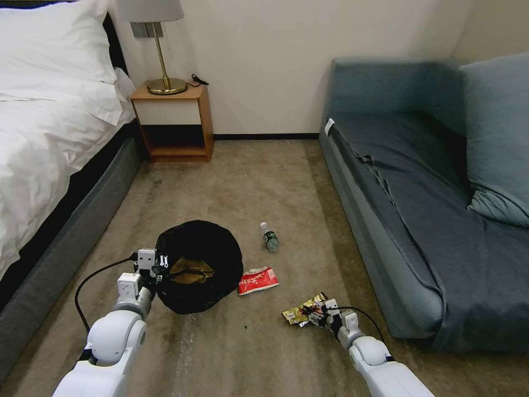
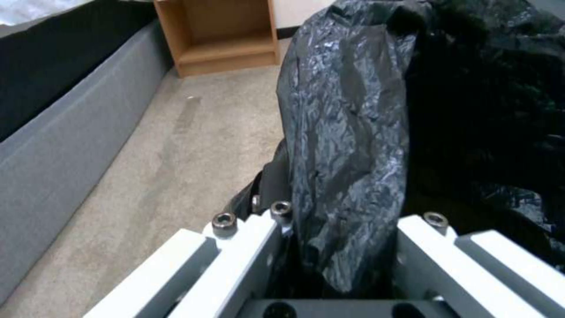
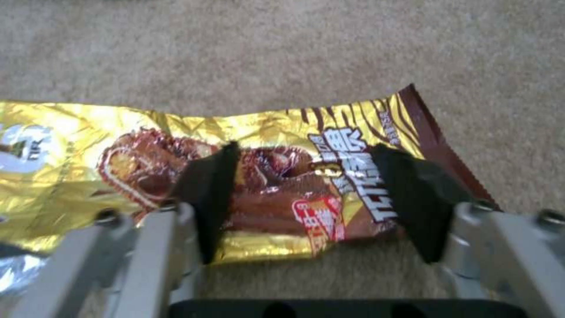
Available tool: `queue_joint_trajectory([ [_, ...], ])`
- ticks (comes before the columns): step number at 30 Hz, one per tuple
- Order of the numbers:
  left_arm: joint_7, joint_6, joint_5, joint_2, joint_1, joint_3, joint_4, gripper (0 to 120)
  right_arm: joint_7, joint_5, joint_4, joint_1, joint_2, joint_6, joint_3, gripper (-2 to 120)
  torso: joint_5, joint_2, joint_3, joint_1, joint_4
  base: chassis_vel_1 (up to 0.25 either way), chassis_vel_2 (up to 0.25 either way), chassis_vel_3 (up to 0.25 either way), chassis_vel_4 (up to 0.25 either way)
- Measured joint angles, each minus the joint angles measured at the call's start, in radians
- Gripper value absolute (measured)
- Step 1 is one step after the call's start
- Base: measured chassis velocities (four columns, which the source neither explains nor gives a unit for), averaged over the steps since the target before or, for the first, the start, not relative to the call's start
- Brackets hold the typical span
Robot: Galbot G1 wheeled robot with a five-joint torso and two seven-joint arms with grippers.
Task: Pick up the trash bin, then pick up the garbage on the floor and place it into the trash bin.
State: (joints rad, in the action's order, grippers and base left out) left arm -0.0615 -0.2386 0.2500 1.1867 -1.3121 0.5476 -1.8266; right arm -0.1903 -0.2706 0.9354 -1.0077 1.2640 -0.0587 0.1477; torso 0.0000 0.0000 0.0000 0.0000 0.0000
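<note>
The trash bin (image 1: 212,251), draped in a crinkled black bag (image 2: 347,132), is held up off the carpet left of centre with a tan crumpled paper bag (image 1: 190,269) inside it. My left gripper (image 1: 157,269) is shut on the bin's near-left rim, and the bag fold lies between its white fingers (image 2: 247,247). The gold-brown snack wrapper (image 1: 300,311) (image 3: 118,132) lies flat on the floor. Low over it, my right gripper (image 1: 320,315) (image 3: 306,203) is open, its black pads (image 3: 206,198) straddling the wrapper. A red-and-white wrapper (image 1: 258,280) and a small clear bottle (image 1: 269,237) lie right of the bin.
A bed (image 1: 49,138) with a grey base runs along the left. A wooden nightstand (image 1: 173,124) with a brass lamp (image 1: 162,55) stands at the back wall. A blue-grey sofa (image 1: 430,193) lines the right, leaving a carpet strip (image 1: 231,176) between.
</note>
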Motion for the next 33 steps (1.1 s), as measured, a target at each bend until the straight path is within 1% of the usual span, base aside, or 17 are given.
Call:
queue_joint_trajectory([
  [2,0.000,0.002,0.000,0.001,-0.006,0.001,-0.008,4,-0.001,0.012,0.006,-0.014,0.000,-0.001,0.006,48,0.0000,0.000,0.000,0.000,0.0000,0.000,0.000,0.000,0.000],
  [3,0.000,0.002,0.000,0.001,-0.006,0.001,-0.008,4,-0.001,0.012,0.006,-0.014,0.000,-0.001,0.006,48,0.0000,0.000,0.000,0.000,0.0000,0.000,0.000,0.000,0.000],
  [4,0.000,0.004,0.000,0.002,-0.010,0.002,-0.011,4,-0.003,0.017,0.008,-0.019,0.001,-0.002,0.009,43,-0.0001,0.000,0.000,0.000,0.0000,0.000,0.000,0.000,0.000],
  [5,0.000,0.004,0.000,0.002,-0.010,0.002,-0.011,4,-0.003,0.017,0.008,-0.019,0.001,-0.002,0.009,43,-0.0001,0.000,0.000,0.000,0.0000,0.000,0.000,0.000,0.000],
  [7,0.000,0.009,-0.002,0.005,-0.020,0.003,-0.015,4,-0.009,0.025,0.015,-0.032,0.002,-0.003,0.021,36,-0.0001,0.000,0.000,0.000,0.0000,0.000,0.000,0.000,0.000],
  [8,0.000,0.009,-0.002,0.005,-0.020,0.003,-0.015,4,-0.009,0.025,0.015,-0.032,0.002,-0.003,0.021,36,-0.0001,0.000,0.000,0.000,0.0000,0.000,0.000,0.000,0.000],
  [10,0.000,0.010,-0.004,0.006,-0.025,0.003,-0.020,4,-0.012,0.028,0.020,-0.041,0.002,-0.004,0.028,26,-0.0001,0.000,0.000,0.000,0.0000,0.000,0.000,0.000,0.000],
  [11,0.000,0.010,-0.004,0.006,-0.025,0.003,-0.020,4,-0.012,0.028,0.020,-0.041,0.002,-0.004,0.028,26,-0.0001,0.000,0.000,0.000,0.0000,0.000,0.000,0.000,0.000],
  [13,0.000,0.011,-0.005,0.008,-0.031,0.003,-0.028,4,-0.013,0.029,0.026,-0.049,0.001,-0.004,0.034,15,0.0000,0.000,0.000,0.000,-0.0001,0.000,0.000,0.000,0.000],
  [14,0.000,0.011,-0.005,0.008,-0.031,0.003,-0.028,4,-0.013,0.029,0.026,-0.049,0.001,-0.004,0.034,15,0.0000,0.000,0.000,0.000,-0.0001,0.000,0.000,0.000,0.000],
  [15,0.000,0.011,-0.006,0.009,-0.034,0.003,-0.032,4,-0.014,0.029,0.029,-0.051,0.001,-0.004,0.037,8,0.0000,0.000,0.000,0.000,0.0000,0.000,0.000,0.000,0.000],
  [16,0.000,0.011,-0.006,0.010,-0.037,0.003,-0.037,4,-0.016,0.029,0.032,-0.054,0.000,-0.004,0.039,4,0.0000,0.000,0.000,0.000,-0.0001,0.000,0.000,0.000,0.000],
  [17,0.000,0.011,-0.006,0.010,-0.037,0.003,-0.037,4,-0.016,0.029,0.032,-0.054,0.000,-0.004,0.039,4,0.0000,0.000,0.000,0.000,-0.0001,0.000,0.000,0.000,0.000],
  [18,0.000,0.011,-0.006,0.010,-0.041,0.004,-0.042,4,-0.017,0.029,0.034,-0.056,-0.001,-0.004,0.040,1,0.0001,0.000,0.000,0.000,-0.0001,0.000,0.000,0.000,0.000],
  [33,-0.004,0.019,-0.021,0.025,-0.076,0.011,-0.065,4,-0.028,0.020,0.072,-0.085,-0.009,-0.009,0.066,0,0.0002,0.000,0.000,0.000,0.0000,0.000,0.000,0.000,0.000],
])
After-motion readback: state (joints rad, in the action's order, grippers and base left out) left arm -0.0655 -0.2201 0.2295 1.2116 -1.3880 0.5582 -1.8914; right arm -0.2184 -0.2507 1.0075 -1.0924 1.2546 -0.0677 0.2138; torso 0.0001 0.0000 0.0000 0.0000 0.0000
